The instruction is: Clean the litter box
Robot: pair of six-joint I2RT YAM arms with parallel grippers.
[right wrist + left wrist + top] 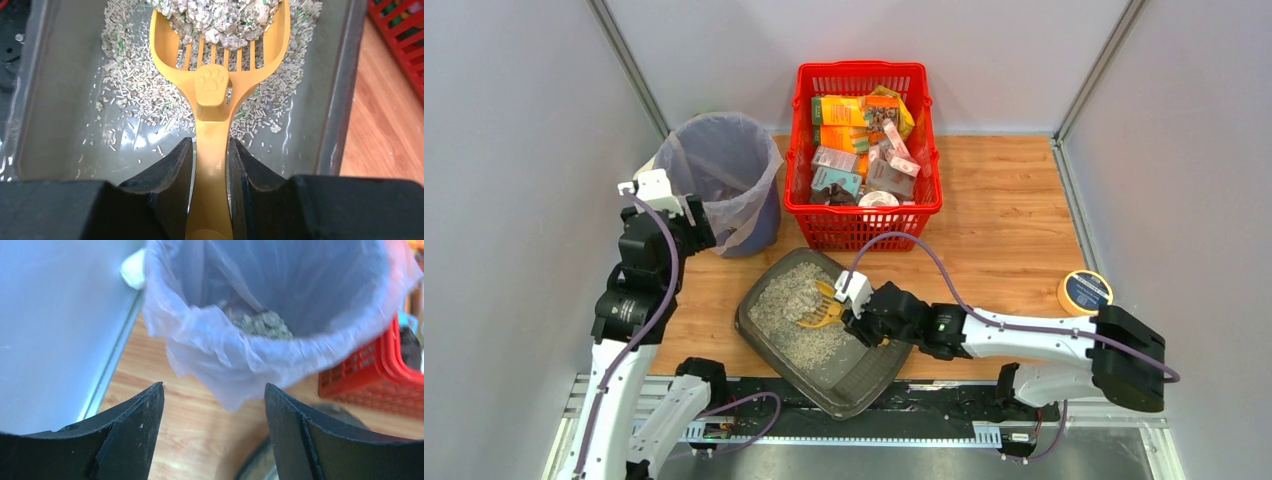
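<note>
The litter box (859, 378) is a dark grey tray with pale litter, at the table's near middle; its grey floor fills the right wrist view (60, 100). My right gripper (852, 310) is shut on the handle of a yellow slotted scoop (212, 130), whose blade (821, 312) holds a clump of litter (225, 20) over the litter pile. My left gripper (696, 222) is open and empty, beside the near rim of the bag-lined bin (719, 180). In the left wrist view its fingers (135, 425) frame bare wood below the bin (280, 305), which holds some litter.
A red mesh basket (864, 215) full of packets stands behind the litter box. A yellow-rimmed round tin (1084, 292) lies at the right. Grey walls close in on left, right and back. The litter box's near corner overhangs the black rail at the table's front edge.
</note>
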